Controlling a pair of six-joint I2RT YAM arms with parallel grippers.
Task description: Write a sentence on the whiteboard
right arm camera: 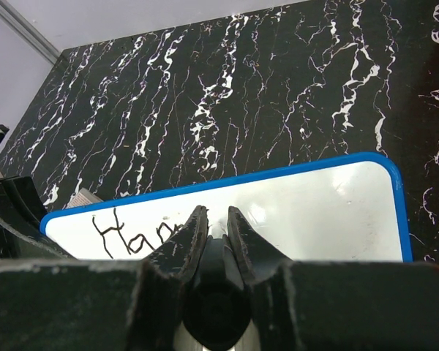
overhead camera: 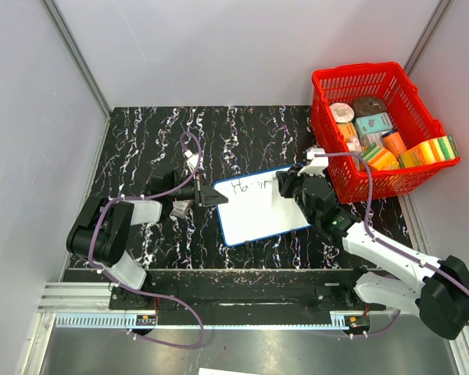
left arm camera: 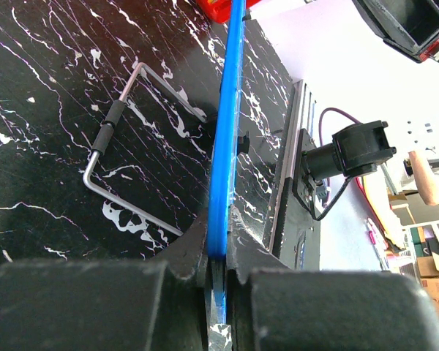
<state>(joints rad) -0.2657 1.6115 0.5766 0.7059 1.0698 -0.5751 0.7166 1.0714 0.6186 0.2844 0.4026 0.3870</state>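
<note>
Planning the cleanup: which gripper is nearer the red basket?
Right. The right gripper holds a marker over the whiteboard, beside the red basket; the left gripper clamps the board's edge away from the basket.

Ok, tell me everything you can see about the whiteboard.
The whiteboard is a small flat rectangle, glossy white with a thin blue rim and rounded corners. It is held at a tilt over the black marbled table, skewed, just left of the red basket. Dark handwriting, starting "Ha", runs along its far edge; the rest is blank. The left gripper is shut on its left rim, and the right gripper holds a marker to the writing.
</note>
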